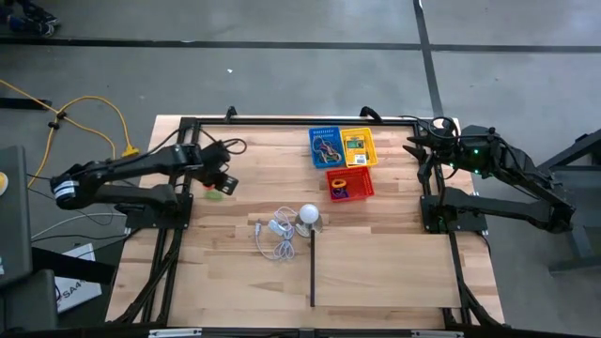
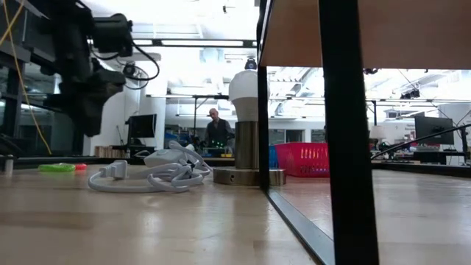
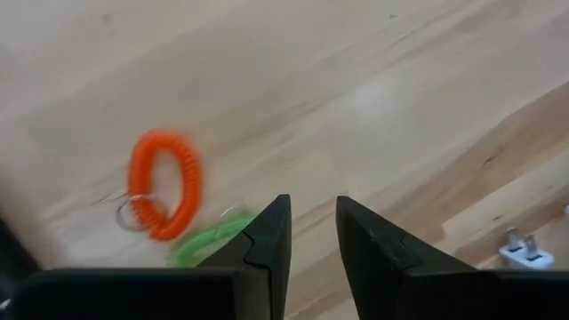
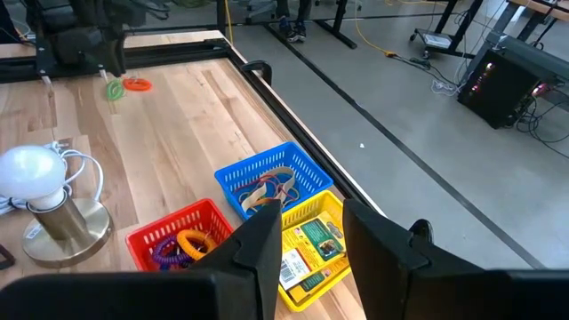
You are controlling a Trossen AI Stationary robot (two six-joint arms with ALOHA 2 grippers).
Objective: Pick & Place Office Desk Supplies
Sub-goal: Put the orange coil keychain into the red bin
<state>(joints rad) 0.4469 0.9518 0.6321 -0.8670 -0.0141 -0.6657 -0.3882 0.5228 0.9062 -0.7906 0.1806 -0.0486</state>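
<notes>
High view: my left claw (image 1: 222, 180) hangs over the left part of the wooden surface (image 1: 376, 272), just above and beside a green coil ring (image 1: 215, 196) and an orange coil ring (image 1: 208, 188). Blue basket (image 1: 324, 146), yellow basket (image 1: 358, 146) and red basket (image 1: 349, 183) sit together near the far edge. My right claw (image 1: 424, 158) waits at the far right edge, well apart from them.

Low view: green ring and orange ring (image 2: 79, 166) lie flat on the surface, below my raised left claw (image 2: 92, 110). Bulb on base (image 2: 245, 129) and white cord (image 2: 151, 175) stand nearer.

Left wrist view: my left fingers (image 3: 267, 244) stand narrowly parted, holding nothing. Orange ring lies just beyond them, apart; green ring is partly hidden behind one finger.

Right wrist view: my right fingers (image 4: 258, 249) are narrowly parted, empty. Blue basket holds rubber bands (image 4: 271, 191), yellow basket packets (image 4: 309, 244), red basket coloured rings (image 4: 178, 244).
</notes>
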